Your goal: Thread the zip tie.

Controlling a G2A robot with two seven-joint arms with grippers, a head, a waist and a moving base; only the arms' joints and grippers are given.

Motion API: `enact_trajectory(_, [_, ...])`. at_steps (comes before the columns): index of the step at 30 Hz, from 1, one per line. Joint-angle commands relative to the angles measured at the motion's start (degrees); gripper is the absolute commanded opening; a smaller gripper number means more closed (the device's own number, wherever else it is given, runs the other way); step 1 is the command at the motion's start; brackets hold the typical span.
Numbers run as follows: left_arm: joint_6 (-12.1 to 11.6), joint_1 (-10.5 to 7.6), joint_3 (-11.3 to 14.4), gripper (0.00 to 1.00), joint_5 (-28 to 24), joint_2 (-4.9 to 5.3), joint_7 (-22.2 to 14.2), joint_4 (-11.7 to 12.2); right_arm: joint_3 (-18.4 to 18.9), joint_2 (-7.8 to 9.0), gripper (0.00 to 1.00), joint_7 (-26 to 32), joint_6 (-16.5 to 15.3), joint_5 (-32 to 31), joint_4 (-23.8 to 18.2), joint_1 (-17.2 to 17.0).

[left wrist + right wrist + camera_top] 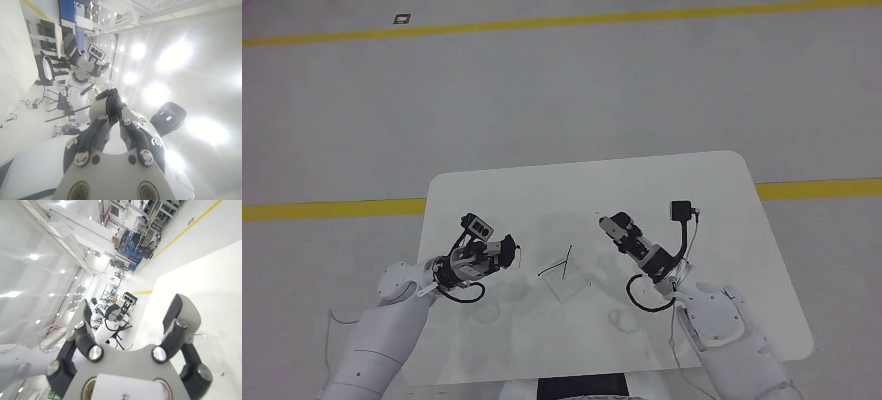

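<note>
Straddling the zip tie (556, 266) lying slantwise on the table (722, 200) at mid-frame, holding the left gripper (511, 248) clenched just left of it and the right gripper (602, 222) spread wide at its upper right
</note>
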Motion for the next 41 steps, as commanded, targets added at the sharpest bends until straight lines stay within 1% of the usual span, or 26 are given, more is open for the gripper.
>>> enact_trajectory(1, [0.00, 0.00, 0.00, 0.00, 0.00, 0.00, 0.00, 0.00, -0.08, 0.10, 1.00, -1.13, 0.79, -8.09, -2.01, -0.33])
enact_trajectory(5, [0.00, 0.00, 0.00, 0.00, 0.00, 0.00, 0.00, 0.00, 0.83, 0.55, 1.00, -1.18, 1.73, -15.84, -5.90, -0.53])
enact_trajectory(7, [0.00, 0.00, 0.00, 0.00, 0.00, 0.00, 0.00, 0.00, 1.19, 0.75, 1.00, -0.55, 1.76, -18.16, -7.32, -0.52])
enact_trajectory(8, [0.00, 0.00, 0.00, 0.00, 0.00, 0.00, 0.00, 0.00, 1.50, 0.90, 1.00, 0.24, 2.05, -20.21, -8.24, -0.41])
enact_trajectory(11, [0.00, 0.00, 0.00, 0.00, 0.00, 0.00, 0.00, 0.00, 1.88, 1.16, 1.00, 1.65, 3.18, -23.68, -9.85, 0.08])
enact_trajectory(13, [0.00, 0.00, 0.00, 0.00, 0.00, 0.00, 0.00, 0.00, 1.47, 1.36, 1.00, 3.31, 1.85, -25.79, -10.28, 0.74])
enact_trajectory(20, [0.03, 0.00, 0.03, 0.00, 0.02, -0.01, 0.38, -0.11, 1.47, 1.36, 1.00, 3.31, 1.85, -25.79, -10.28, 0.74])
enact_trajectory(21, [-0.11, -0.13, 0.06, 0.00, 0.30, -0.04, 1.38, -0.98, 1.47, 1.36, 1.00, 3.31, 1.85, -25.79, -10.28, 0.74])
enact_trajectory(22, [-0.79, -0.25, -0.22, 0.00, 1.01, 0.00, 2.40, -2.08, 1.47, 1.36, 1.00, 3.31, 1.85, -25.79, -10.28, 0.74])
enact_trajectory(23, [-0.62, -0.27, -0.40, 0.00, 1.27, 0.06, 2.80, -2.88, 1.47, 1.36, 1.00, 3.31, 1.85, -25.79, -10.28, 0.74])
enact_trajectory(25, [-0.21, -0.54, -1.09, 0.00, 1.78, 0.23, 3.23, -4.63, 1.47, 1.36, 1.00, 3.31, 1.85, -25.79, -10.28, 0.74])
enact_trajectory(26, [0.26, -0.71, -1.58, 0.00, 2.31, 0.37, 3.57, -5.92, 1.47, 1.36, 1.00, 3.31, 1.85, -25.79, -10.28, 0.74])
enact_trajectory(29, [1.29, -0.74, -2.56, 0.00, 3.00, 0.63, 4.32, -8.83, 1.47, 1.36, 1.00, 3.31, 1.85, -25.79, -10.28, 0.74])
enact_trajectory(31, [1.92, -0.56, -2.77, 0.00, 3.23, 0.74, 4.36, -10.18, 1.47, 1.36, 1.00, 3.31, 1.85, -25.79, -10.28, 0.74])
enact_trajectory(32, [2.16, -0.52, -2.76, 0.00, 3.37, 0.77, 4.22, -10.49, 1.47, 1.36, 1.00, 3.31, 1.85, -25.79, -10.28, 0.74])
enact_trajectory(41, [2.16, -0.52, -2.76, 0.00, 3.37, 0.77, 4.22, -10.49, 1.47, 1.36, 1.00, 3.31, 1.85, -25.79, -10.28, 0.74])
